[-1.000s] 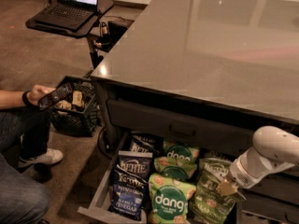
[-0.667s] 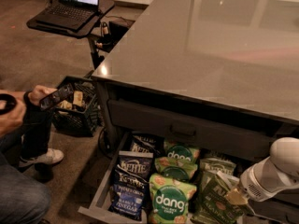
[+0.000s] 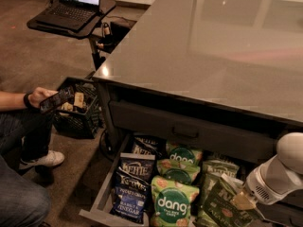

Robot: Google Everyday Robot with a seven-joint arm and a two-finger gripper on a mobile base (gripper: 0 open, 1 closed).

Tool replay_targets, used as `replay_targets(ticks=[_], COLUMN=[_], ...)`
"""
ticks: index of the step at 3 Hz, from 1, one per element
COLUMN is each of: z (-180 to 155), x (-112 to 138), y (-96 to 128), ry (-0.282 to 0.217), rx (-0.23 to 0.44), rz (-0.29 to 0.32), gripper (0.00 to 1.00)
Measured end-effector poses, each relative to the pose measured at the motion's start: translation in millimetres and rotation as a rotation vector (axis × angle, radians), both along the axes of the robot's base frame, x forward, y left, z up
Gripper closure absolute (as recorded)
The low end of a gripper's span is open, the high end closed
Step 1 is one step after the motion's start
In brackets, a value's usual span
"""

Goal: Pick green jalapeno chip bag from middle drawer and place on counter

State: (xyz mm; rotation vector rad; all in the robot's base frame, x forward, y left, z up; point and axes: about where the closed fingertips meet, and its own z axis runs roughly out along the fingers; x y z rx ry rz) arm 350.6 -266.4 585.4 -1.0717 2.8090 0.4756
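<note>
The green jalapeno chip bag (image 3: 221,211) is at the right end of the open middle drawer (image 3: 100,201), tilted up on its corner above the other bags. My gripper (image 3: 240,200) comes in from the lower right on a white arm and is shut on the bag's upper right corner. One tan fingertip (image 3: 242,201) shows on top of the bag. The grey counter (image 3: 213,46) spreads above the drawer, its top bare and glossy.
The drawer also holds green Dang bags (image 3: 171,203) and blue Kettle bags (image 3: 130,188). A closed drawer front (image 3: 184,131) sits just above. A seated person (image 3: 23,126) holding a phone, a black crate (image 3: 78,113) and a laptop stand (image 3: 71,13) are at the left.
My arm has shifted right and up at the drawer's right end, and the green bag now sits tilted up in the gripper. The person's hand still holds the phone.
</note>
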Motion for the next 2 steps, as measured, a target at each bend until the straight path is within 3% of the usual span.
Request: replay_targets(ticks=[1, 2], z=[26, 86], x=[-18, -50], y=[5, 15], ry=[0.025, 0.034], rx=[-0.003, 0.022], rz=[-0.002, -0.02], gripper=[1.0, 1.0])
